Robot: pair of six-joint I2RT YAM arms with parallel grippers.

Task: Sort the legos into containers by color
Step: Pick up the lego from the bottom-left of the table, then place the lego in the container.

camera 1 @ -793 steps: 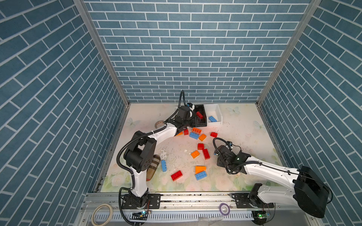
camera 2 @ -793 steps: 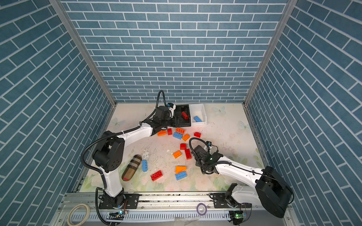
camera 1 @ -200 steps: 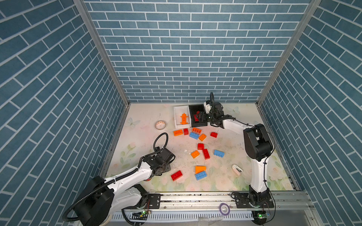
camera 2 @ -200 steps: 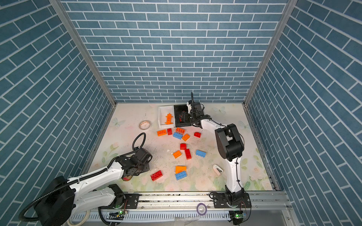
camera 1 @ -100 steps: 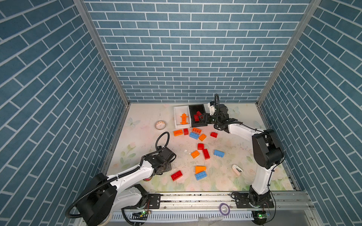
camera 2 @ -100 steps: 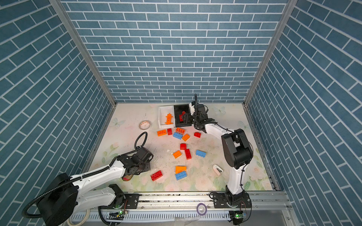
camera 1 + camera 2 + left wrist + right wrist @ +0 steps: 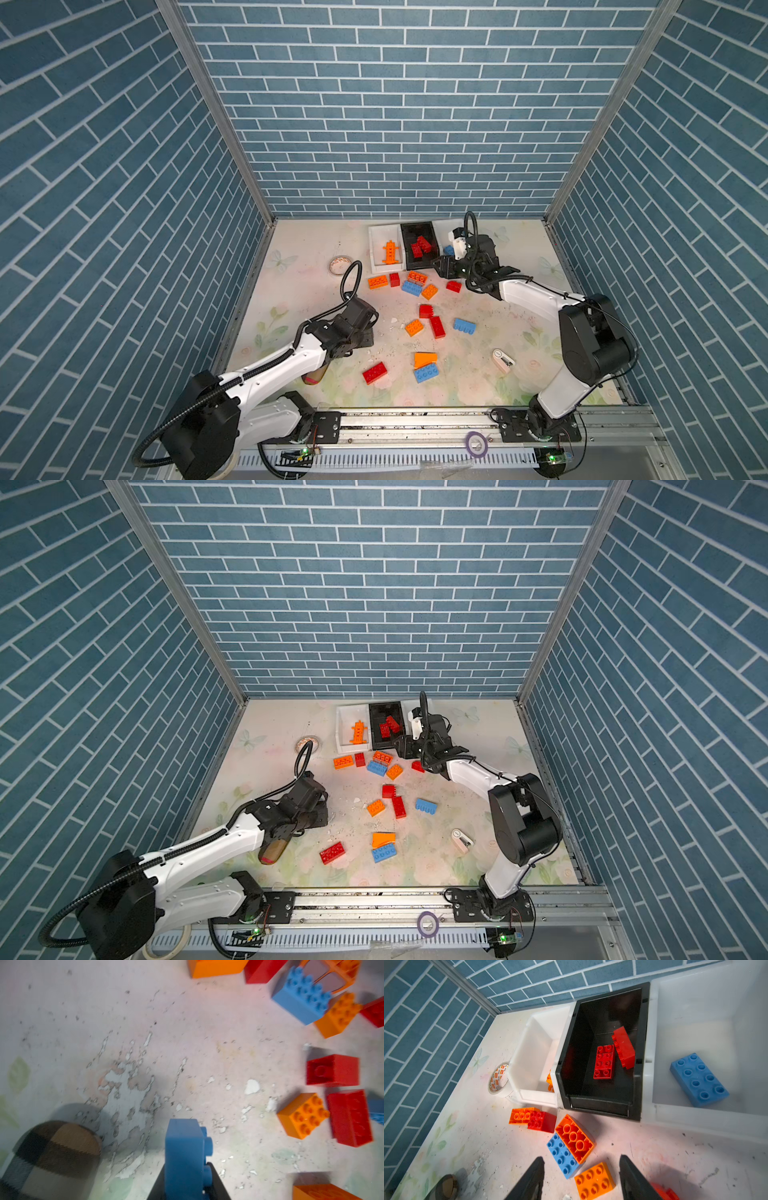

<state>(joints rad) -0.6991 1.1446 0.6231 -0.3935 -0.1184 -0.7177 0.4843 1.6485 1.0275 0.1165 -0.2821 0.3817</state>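
My left gripper (image 7: 187, 1176) is shut on a light blue lego (image 7: 185, 1147), held just above the mat beside the plaid pouch; the top views show the gripper (image 7: 365, 336) at left of centre. My right gripper (image 7: 581, 1169) is open, hanging over an orange lego (image 7: 595, 1181) and a blue-and-orange pair (image 7: 566, 1147) in front of the black container (image 7: 604, 1103). That container holds two red legos (image 7: 420, 246). The white container (image 7: 372, 249) to its left holds a spiky orange piece (image 7: 390, 251). The other white container (image 7: 695, 1120) holds one blue lego (image 7: 698, 1079). Several legos lie loose mid-mat (image 7: 436, 327).
A tape roll (image 7: 340, 264) lies left of the containers. The plaid pouch (image 7: 315, 375) sticks out from under my left arm. A white clip gadget (image 7: 503, 360) sits front right. Brick walls close in three sides and a rail (image 7: 415, 419) runs along the front.
My left gripper has shut on the blue lego by the pouch. My right gripper has drawn back from over the black container to the legos in front of it, its jaws part open.
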